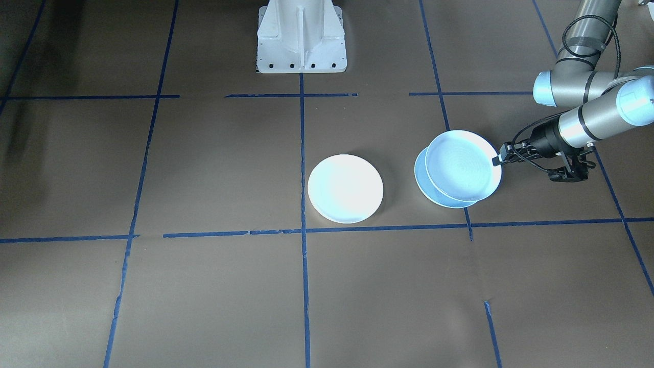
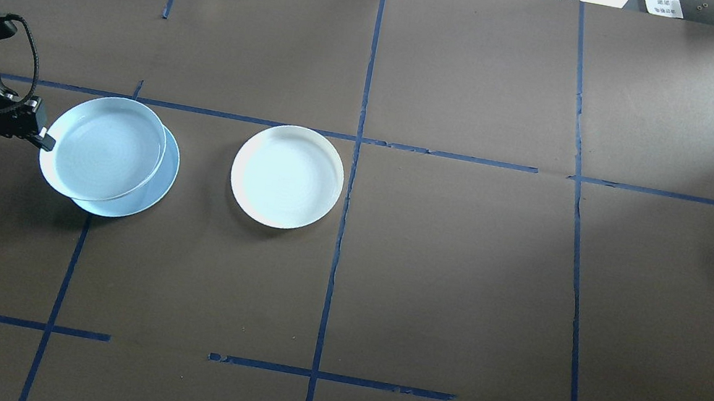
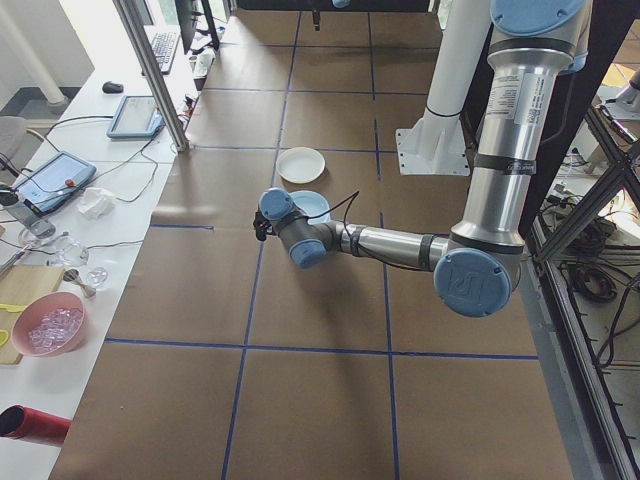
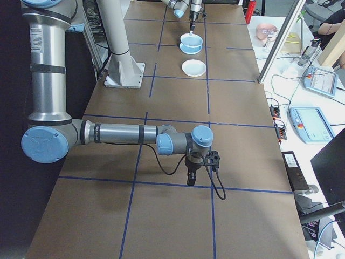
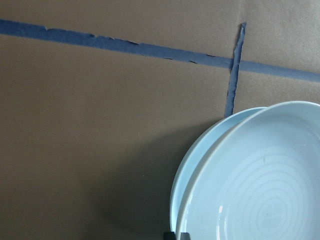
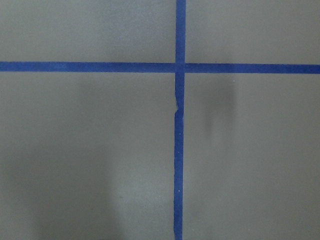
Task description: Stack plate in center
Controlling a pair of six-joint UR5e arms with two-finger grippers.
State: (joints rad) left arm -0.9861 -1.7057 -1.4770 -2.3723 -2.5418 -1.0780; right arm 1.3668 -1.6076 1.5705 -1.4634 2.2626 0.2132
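Note:
Two alike pale blue plates sit at the table's left side. The upper plate (image 2: 104,148) (image 1: 462,164) shows faint concentric rings (image 5: 260,195) and hangs tilted, partly over the lower plate (image 2: 169,172) (image 1: 437,197) (image 5: 197,167), which lies flat on the table. My left gripper (image 2: 44,139) (image 1: 496,160) is shut on the upper plate's outer rim. My right gripper (image 4: 191,181) hangs low over bare table far from the plates; I cannot tell whether it is open or shut.
A brighter plain white plate (image 2: 288,176) (image 1: 345,188) lies beside the table's middle tape line, a short way from the blue pair. Blue tape lines (image 2: 341,227) grid the brown table. The robot base (image 1: 301,38) stands at the near edge.

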